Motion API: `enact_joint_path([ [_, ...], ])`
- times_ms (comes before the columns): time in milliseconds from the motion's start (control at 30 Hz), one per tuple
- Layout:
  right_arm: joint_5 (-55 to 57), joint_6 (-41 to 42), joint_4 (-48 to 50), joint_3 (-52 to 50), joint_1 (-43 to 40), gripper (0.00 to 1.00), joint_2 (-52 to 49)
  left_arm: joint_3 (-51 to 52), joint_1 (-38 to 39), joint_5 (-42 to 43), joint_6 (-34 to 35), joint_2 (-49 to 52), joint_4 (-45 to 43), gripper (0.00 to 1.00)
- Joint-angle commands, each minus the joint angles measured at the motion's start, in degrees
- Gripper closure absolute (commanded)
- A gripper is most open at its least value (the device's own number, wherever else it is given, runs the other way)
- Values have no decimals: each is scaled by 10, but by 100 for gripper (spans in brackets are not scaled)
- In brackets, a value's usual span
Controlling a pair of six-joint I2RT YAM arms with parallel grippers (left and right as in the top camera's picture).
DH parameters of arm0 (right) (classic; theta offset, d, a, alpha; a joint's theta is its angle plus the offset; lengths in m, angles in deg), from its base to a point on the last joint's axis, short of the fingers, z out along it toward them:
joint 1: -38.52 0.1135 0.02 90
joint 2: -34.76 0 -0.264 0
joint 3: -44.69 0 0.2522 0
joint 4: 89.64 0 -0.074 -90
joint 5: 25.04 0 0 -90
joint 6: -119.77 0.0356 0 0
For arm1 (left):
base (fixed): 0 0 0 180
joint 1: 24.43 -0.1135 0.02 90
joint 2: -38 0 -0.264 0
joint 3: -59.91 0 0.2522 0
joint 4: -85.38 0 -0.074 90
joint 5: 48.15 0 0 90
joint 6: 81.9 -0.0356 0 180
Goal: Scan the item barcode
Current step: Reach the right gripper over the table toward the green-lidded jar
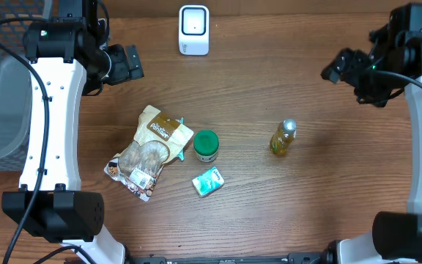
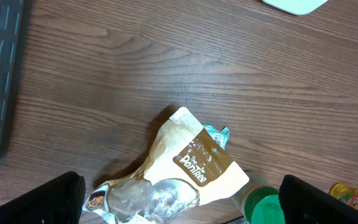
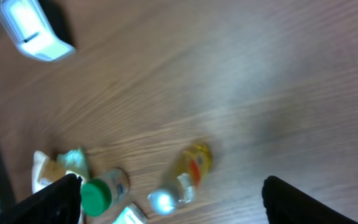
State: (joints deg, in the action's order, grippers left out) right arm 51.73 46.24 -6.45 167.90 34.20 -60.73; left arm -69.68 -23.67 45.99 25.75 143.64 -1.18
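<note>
Nothing is scanned yet. The left claw (image 1: 132, 62) and right claw (image 1: 337, 70) both hang empty, fingers spread wide. The snack bag (image 1: 151, 150) lies nearer the robot than the left claw. The bottle (image 1: 283, 137) sits left of the right claw, with the jar (image 1: 206, 145) and small pack (image 1: 208, 181) further left. The scanner (image 1: 194, 29) stands between the claws. Picking, presenting and scanning all remain. No barcode shows on anything, the right wrist view is blurred, and I cannot tell which item is meant.
</note>
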Motion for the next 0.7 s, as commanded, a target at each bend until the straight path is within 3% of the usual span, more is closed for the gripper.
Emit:
enact_joint_path([
  [0, -15, -1, -7, 29, 36, 5, 27, -1, 0, 3, 4, 0, 0, 0],
  [100, -14, 0, -10, 23, 87, 0, 26, -1, 0, 3, 4, 0, 0, 0],
  [367, 90, 100, 7, -1, 264, 0, 12, -1, 0, 3, 4, 0, 0, 0],
  [667, 188, 194, 143, -126, 427, 0, -4, -1, 0, 3, 4, 0, 0, 0],
])
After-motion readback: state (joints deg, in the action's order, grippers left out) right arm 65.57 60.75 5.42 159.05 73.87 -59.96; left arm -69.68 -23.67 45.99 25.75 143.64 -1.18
